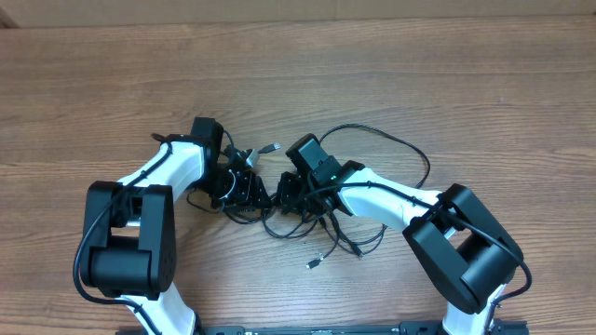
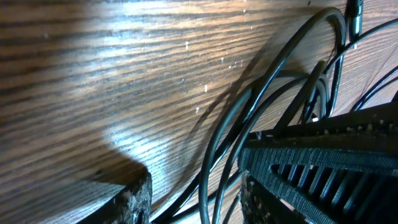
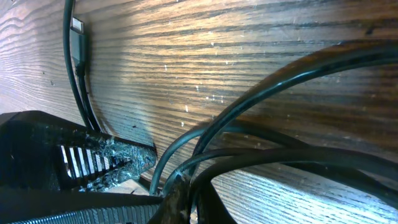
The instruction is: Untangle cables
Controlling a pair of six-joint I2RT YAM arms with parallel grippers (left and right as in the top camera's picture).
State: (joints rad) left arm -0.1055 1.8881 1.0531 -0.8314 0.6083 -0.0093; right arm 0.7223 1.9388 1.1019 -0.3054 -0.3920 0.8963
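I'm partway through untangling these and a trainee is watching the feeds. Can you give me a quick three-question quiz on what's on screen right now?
1. True or false: the left gripper has its jaws apart, with cables running between them.
2. The right gripper is: A) open over bare wood; B) shut on cables; C) lifting a plug clear of everything.
3. Fill in: in the overhead view, the widest loose loop lies on the ___ arm's side.
Key: 1 true; 2 B; 3 right.
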